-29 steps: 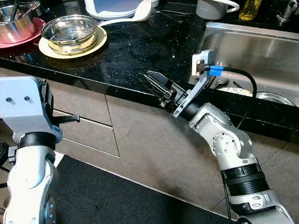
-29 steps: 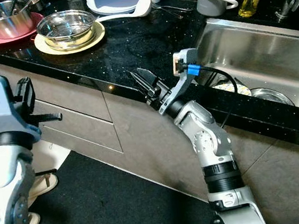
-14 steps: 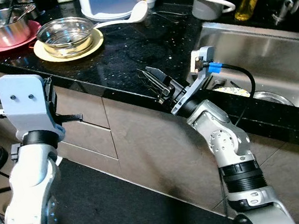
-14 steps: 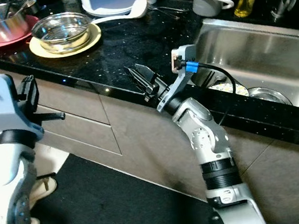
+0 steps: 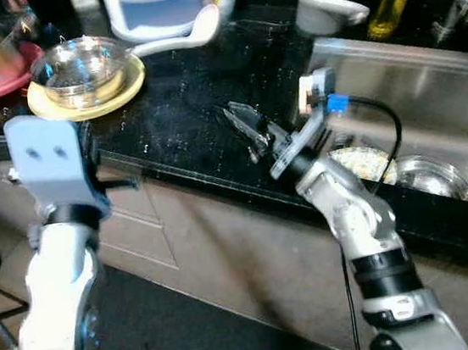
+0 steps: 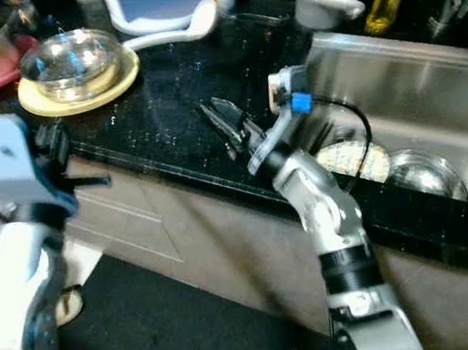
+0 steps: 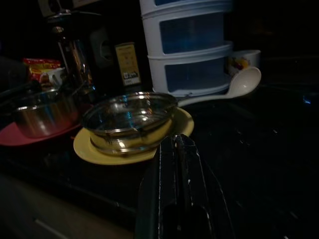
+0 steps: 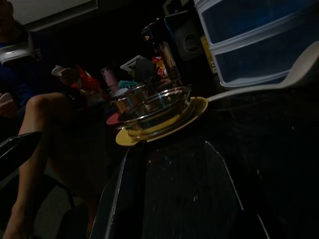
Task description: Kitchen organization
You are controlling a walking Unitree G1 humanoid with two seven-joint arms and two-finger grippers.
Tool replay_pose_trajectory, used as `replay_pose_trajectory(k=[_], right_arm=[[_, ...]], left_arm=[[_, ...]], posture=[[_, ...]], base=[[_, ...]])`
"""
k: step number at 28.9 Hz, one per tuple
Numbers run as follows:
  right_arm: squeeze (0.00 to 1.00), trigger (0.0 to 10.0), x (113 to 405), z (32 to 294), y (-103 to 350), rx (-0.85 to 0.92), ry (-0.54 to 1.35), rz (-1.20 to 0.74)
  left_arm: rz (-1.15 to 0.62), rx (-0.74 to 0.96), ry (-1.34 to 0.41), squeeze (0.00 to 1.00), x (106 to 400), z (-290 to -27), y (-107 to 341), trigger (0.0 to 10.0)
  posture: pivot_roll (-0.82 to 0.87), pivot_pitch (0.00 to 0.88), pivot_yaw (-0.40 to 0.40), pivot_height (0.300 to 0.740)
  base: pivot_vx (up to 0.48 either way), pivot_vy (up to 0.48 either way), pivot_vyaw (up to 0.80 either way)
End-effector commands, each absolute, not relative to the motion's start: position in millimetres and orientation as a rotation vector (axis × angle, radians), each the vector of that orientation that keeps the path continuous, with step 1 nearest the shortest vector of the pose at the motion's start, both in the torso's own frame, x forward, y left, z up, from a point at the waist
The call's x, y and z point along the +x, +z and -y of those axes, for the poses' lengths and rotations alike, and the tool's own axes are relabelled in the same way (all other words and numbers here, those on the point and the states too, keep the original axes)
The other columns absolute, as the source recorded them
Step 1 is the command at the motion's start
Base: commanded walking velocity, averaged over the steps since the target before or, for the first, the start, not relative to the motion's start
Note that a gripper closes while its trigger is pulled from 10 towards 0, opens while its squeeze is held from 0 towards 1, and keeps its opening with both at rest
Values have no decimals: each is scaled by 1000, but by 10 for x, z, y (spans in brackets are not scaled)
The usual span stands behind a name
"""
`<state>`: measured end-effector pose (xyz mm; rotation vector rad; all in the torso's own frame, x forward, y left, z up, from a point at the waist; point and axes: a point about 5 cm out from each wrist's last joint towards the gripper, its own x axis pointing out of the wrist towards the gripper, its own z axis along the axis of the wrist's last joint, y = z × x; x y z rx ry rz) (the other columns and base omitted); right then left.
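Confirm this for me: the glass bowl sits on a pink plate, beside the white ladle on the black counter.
Not quite. The glass bowl sits on a yellow plate, as the left eye view shows; the pink plate carries the steel pot. The white ladle does lie beside it.

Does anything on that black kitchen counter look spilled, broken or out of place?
Nothing stands out. The glass bowl sits upright on its yellow plate, the white ladle lies flat on the black counter, and the right gripper hovers above it.

Right hand (image 5: 243, 123) fingers parted, left hand (image 7: 175, 164) closed
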<state>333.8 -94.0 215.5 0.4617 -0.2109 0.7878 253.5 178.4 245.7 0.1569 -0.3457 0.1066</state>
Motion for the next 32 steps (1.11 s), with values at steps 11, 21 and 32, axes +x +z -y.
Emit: replay_pose_trajectory(k=[11, 21, 32], right_arm=[[0, 10000, 3311, 853, 2155, 453, 838, 209], [0, 10000, 3322, 832, 2140, 425, 834, 197], [0, 10000, 3352, 881, 2143, 420, 806, 196]], left_arm=[[342, 157, 119, 0, 2555, -1793, 2443, 10000], [343, 176, 136, 0, 2581, -1847, 2454, 10000], [333, 208, 155, 0, 2672, -1979, 2489, 10000]], posture=[[52, 62, -69, 732], [54, 50, -68, 732], [45, 52, -63, 732]], base=[[47, 0, 0], [0, 0, 0], [0, 0, 0]])
